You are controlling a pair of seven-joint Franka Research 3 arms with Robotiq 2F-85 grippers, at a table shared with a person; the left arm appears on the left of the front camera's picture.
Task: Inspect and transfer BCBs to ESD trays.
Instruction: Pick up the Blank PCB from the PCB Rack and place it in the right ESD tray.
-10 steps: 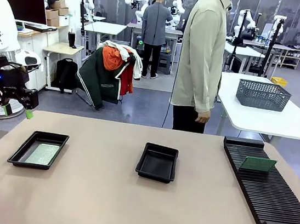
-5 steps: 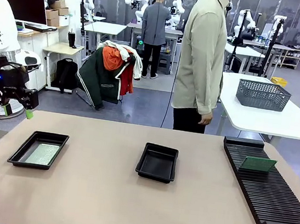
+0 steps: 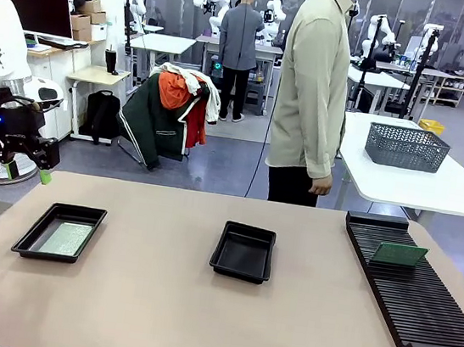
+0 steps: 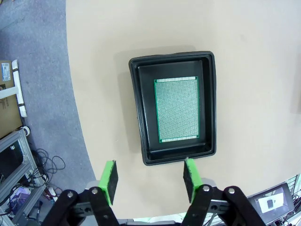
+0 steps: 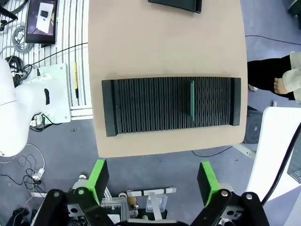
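The left tool (image 4: pixel 149 178) hangs high on its white arm, aimed straight down, its green-padded fingers (image 4: pixel 109 181) apart with nothing between them. Directly below it a shallow black rectangular plastic tray (image 4: pixel 142 117) lies near the left end of the tan tabletop (image 3: pixel 147 299). Flat on that tray's floor rests a thin green rectangular circuit board (image 4: pixel 178 108), its long axis running along the tray's long side.

The right tool (image 5: pixel 153 179) also points down, held out past the tabletop's right edge, fingers spread wide and holding nothing. Beneath it stretches a long black ribbed slotted rack (image 5: pixel 150 110), where a second green circuit board (image 5: pixel 192 101) stands on edge in one slot, its length lying across the rack, towards the far end. Another black plastic tray (image 3: pixel 243 250) sits mid-tabletop. A person in a pale shirt (image 3: pixel 311 90) stands side-on at the far side, one hand (image 3: pixel 322 184) hanging
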